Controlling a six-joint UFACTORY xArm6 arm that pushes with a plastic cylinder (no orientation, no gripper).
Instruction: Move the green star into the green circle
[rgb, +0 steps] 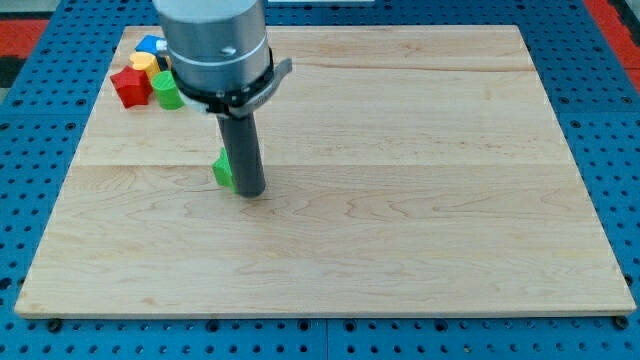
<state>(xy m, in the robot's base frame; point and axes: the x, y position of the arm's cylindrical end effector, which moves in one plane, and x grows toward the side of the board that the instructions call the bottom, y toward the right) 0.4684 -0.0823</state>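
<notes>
A green block (222, 170), partly hidden behind my rod so its shape is hard to make out, lies on the wooden board left of centre. My tip (250, 192) stands on the board, touching the block's right side. A green round block (167, 91) stands at the view's upper left, in a cluster of blocks.
The cluster at the upper left also holds a red block (129, 87), a yellow block (143, 63) and a blue block (150, 45). The wooden board (400, 200) rests on a blue perforated table. The arm's grey body (215, 45) hangs above the board's upper left.
</notes>
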